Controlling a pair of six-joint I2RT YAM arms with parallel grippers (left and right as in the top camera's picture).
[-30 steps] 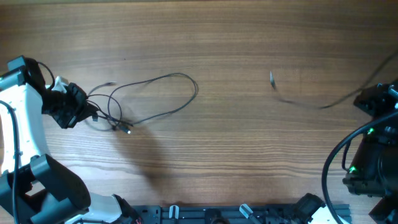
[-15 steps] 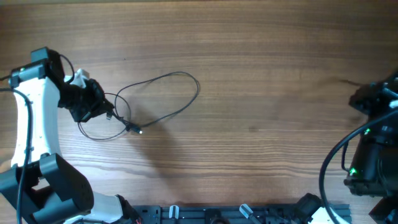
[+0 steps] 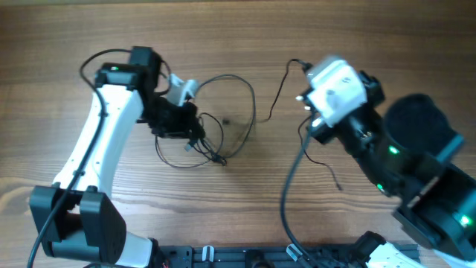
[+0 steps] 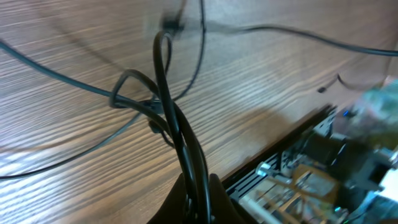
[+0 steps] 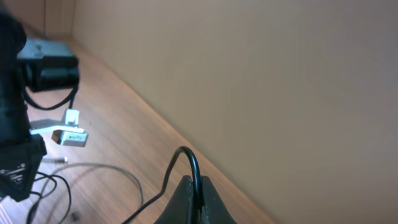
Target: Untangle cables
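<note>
Left gripper [image 4: 196, 196]: clamped on looped cable [image 3: 253, 104].
Right gripper [image 5: 194, 198]: pinching thin cable [image 5: 194, 169].
Surface: wooden table [image 3: 245, 216].

Left wrist view: the lower edge cuts off the left gripper [image 4: 199, 200]. I see only the tips of its dark fingers [image 4: 217, 208], pinched on strands of the thin black cable tangle [image 4: 163, 112]. The black metal frame [image 4: 311, 155] at right is smeared by blur.

Right wrist view: the right gripper [image 5: 196, 202] is cropped likewise, and the second black cable [image 5: 188, 160] it pinches leaves the frame at the bottom.

Overhead view: each arm's own wrist covers its fingertips, the right one under a white boxy camera housing [image 3: 336, 91]. The plugs are too small for me to identify. I cannot tell whether the two cables touch.
</note>
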